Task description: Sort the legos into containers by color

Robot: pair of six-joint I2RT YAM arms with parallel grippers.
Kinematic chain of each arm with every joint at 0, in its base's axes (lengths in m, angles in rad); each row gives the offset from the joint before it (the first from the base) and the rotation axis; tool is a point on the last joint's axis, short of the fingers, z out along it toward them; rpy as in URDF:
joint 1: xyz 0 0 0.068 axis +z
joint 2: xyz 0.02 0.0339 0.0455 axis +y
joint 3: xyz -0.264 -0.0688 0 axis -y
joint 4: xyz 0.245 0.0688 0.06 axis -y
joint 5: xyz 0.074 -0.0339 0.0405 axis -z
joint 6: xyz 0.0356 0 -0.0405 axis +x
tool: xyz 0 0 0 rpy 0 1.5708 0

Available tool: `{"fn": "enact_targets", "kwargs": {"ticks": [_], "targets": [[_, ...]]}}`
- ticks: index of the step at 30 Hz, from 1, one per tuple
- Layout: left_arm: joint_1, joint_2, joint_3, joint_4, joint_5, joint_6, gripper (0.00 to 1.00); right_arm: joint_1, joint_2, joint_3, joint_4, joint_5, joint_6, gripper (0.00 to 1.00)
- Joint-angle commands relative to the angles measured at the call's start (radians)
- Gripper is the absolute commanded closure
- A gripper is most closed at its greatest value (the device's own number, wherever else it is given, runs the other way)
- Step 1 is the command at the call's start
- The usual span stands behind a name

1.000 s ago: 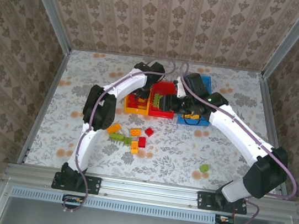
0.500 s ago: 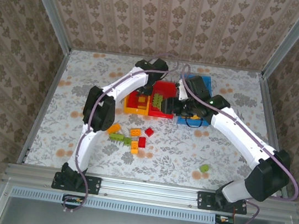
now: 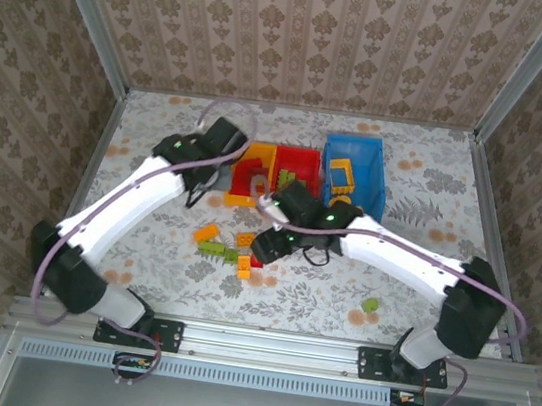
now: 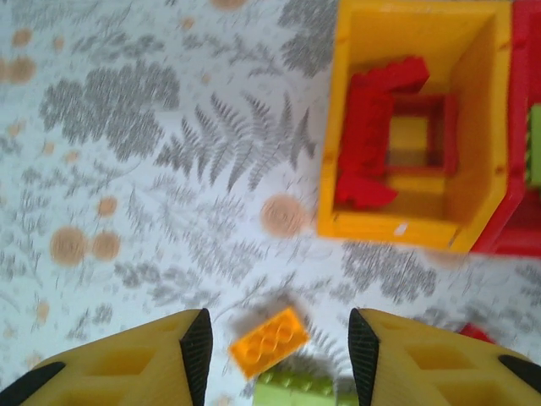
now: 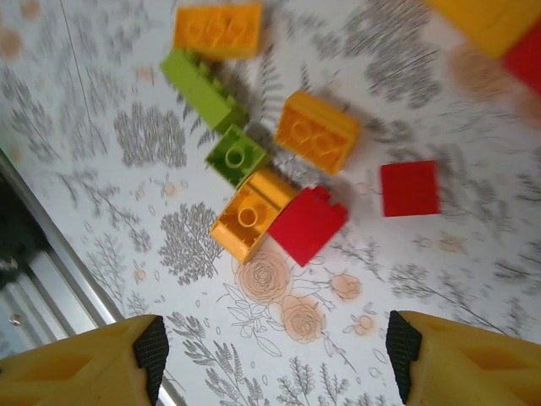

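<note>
my left claw (image 4: 275,345) and right claw (image 5: 275,359) have withdrawn from the open plastic bins (image 3: 379,178) to the loose plastic bricks (image 5: 254,216) on the worktop (image 4: 127,169). both are empty: the left half-spread over a small orange plastic brick (image 4: 269,341), the right wide. next pick is pending.

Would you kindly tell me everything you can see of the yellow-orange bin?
The yellow-orange bin is an open-top rectangular box of smooth, glossy-looking plastic with straight walls. It stands upright on the flowered table cover, one long wall set against the red bin. Inside lie red legos, one of them a square open frame through which the bin's floor shows.
</note>
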Motion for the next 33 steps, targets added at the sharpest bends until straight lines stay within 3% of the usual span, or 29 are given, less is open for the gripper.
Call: {"fn": "enact_targets", "kwargs": {"ticks": [1, 5, 10, 19, 29, 33], "targets": [[0.002, -0.167, -0.181, 0.019, 0.055, -0.101, 0.50, 0.027, 0.122, 0.092, -0.060, 0.116, -0.096, 0.24], [0.005, -0.388, -0.345, 0.002, 0.062, -0.182, 0.48, 0.038, 0.280, 0.233, -0.161, 0.169, -0.109, 0.19], [0.006, -0.541, -0.424, -0.020, 0.063, -0.237, 0.47, 0.038, 0.421, 0.405, -0.250, 0.169, 0.016, 0.15], [-0.014, -0.601, -0.425, 0.020, 0.109, -0.160, 0.45, 0.034, 0.562, 0.554, -0.325, 0.206, 0.356, 0.14], [-0.015, -0.645, -0.426, 0.008, 0.152, -0.099, 0.43, 0.028, 0.685, 0.664, -0.346, 0.199, 0.459, 0.18], [-0.015, -0.646, -0.425, 0.006, 0.168, -0.083, 0.43, 0.021, 0.717, 0.682, -0.353, 0.193, 0.485, 0.27]]}}
